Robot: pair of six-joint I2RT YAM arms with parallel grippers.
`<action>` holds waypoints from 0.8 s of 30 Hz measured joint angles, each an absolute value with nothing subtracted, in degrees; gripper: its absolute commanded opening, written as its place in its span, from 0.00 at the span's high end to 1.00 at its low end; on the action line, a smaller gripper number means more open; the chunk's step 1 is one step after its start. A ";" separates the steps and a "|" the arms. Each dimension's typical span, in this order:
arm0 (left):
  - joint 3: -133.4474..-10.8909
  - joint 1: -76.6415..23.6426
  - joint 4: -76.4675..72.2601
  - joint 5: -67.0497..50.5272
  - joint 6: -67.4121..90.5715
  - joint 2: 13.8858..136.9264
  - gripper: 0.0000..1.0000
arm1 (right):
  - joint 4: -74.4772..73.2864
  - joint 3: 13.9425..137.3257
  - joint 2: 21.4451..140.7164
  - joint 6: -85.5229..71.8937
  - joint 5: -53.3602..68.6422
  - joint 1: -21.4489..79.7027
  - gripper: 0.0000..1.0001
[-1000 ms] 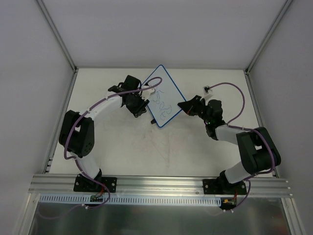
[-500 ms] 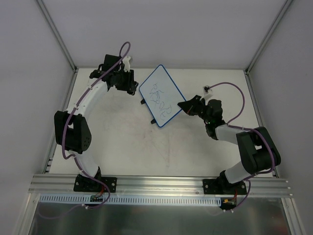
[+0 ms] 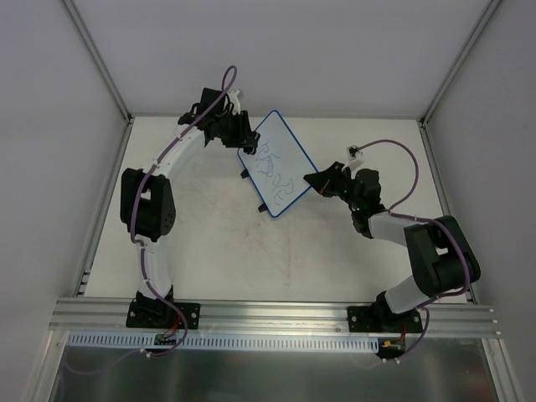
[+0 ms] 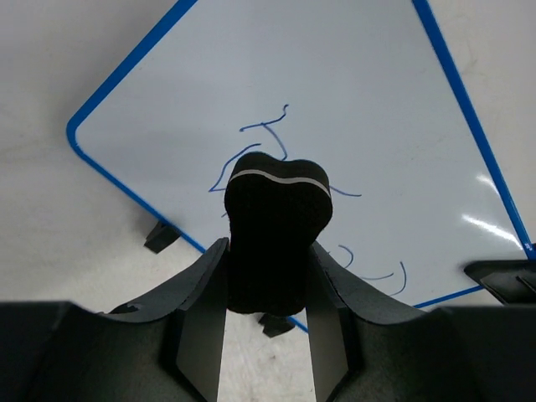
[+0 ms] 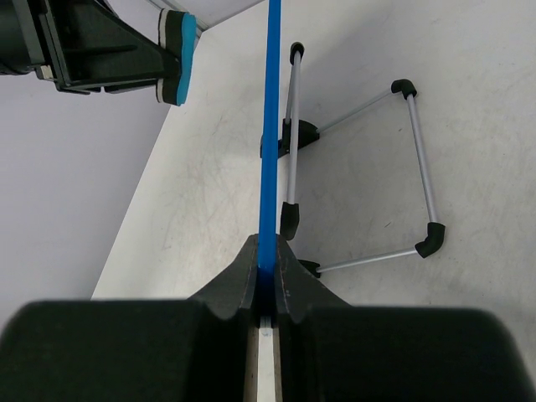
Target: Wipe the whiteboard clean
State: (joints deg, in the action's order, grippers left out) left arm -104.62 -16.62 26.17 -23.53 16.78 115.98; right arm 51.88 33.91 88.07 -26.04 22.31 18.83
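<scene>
Two pincers at work. L pincer [image 4: 270, 289] grips a black bone-shaped foam eraser [image 4: 276, 218], jaws narrow round its waist. Eraser head sits over blue scribbles [image 4: 264, 125]; can't tell if it touches the surface. R pincer [image 5: 266, 272] is clamped tight on the thin blue rim of the small white rectangular whiteboard [image 3: 280, 159], at its right corner. Board stands tilted on a wire stand w/ black feet [image 5: 423, 167], far-middle of the pale tabletop [image 3: 251, 243], btwn both arms.

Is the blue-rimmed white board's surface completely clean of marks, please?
No, blue scribbles show on the blue-rimmed white board beyond the black foam eraser.
</scene>
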 measured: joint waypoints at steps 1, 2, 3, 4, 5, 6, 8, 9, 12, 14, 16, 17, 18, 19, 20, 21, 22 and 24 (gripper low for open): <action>-104.16 -17.12 24.86 -23.33 17.30 116.07 1.00 | 51.86 34.09 88.23 -26.04 22.35 18.83 1.00; -103.72 -17.50 23.90 -23.27 17.72 116.09 1.00 | 51.83 34.20 88.38 -26.04 22.37 18.83 1.00; -103.13 -17.74 22.44 -23.20 18.55 116.09 1.00 | 51.86 34.37 88.51 -26.04 22.39 18.83 1.00; -102.83 -18.13 21.08 -23.18 19.20 116.09 1.00 | 51.81 34.46 88.60 -26.04 22.37 18.83 1.00; -102.65 -18.46 19.86 -23.11 19.88 116.22 1.00 | 51.81 34.46 88.60 -26.04 22.39 18.83 1.00; -102.61 -18.72 19.11 -23.09 20.29 116.29 1.00 | 51.83 34.46 88.60 -26.04 22.39 18.83 1.00; -102.61 -19.07 17.12 -22.98 21.15 116.79 1.00 | 51.81 34.48 88.66 -26.04 22.41 18.83 1.00; -102.63 -19.09 16.32 -22.87 21.56 117.05 1.00 | 51.83 34.50 88.68 -26.04 22.41 18.83 1.00; -102.85 -19.20 14.50 -22.33 22.31 118.83 1.00 | 51.83 34.65 88.79 -26.06 22.44 18.83 1.00; -102.85 -19.25 13.85 -21.98 22.87 120.11 1.00 | 51.81 34.72 88.84 -26.02 22.52 18.83 1.00; -102.85 -19.53 13.39 -21.56 23.11 121.60 1.00 | 51.81 34.72 88.86 -26.02 22.55 18.83 1.00; -102.85 -19.73 13.02 -21.06 23.16 122.28 1.00 | 51.81 34.72 88.86 -26.02 22.55 18.83 1.00; -102.85 -19.92 12.64 -20.56 23.18 122.74 1.00 | 51.81 34.72 88.86 -26.02 22.55 18.83 1.00; -102.85 -20.23 12.34 -20.18 23.18 123.35 1.00 | 51.81 34.72 88.88 -26.02 22.55 18.83 1.00; -102.85 -20.64 12.21 -19.42 23.20 123.83 1.00 | 51.81 34.72 88.88 -26.02 22.55 18.83 1.00; -102.85 -20.99 11.94 -18.94 23.20 124.18 1.00 | 51.77 34.72 88.88 -26.15 22.48 18.83 1.00; -102.85 -21.28 11.55 -18.59 23.20 124.44 1.00 | 51.64 34.72 88.90 -26.33 22.35 18.76 1.00; -102.85 -21.74 11.03 -17.56 23.20 124.64 1.00 | 51.46 34.72 88.99 -26.68 22.26 18.61 1.00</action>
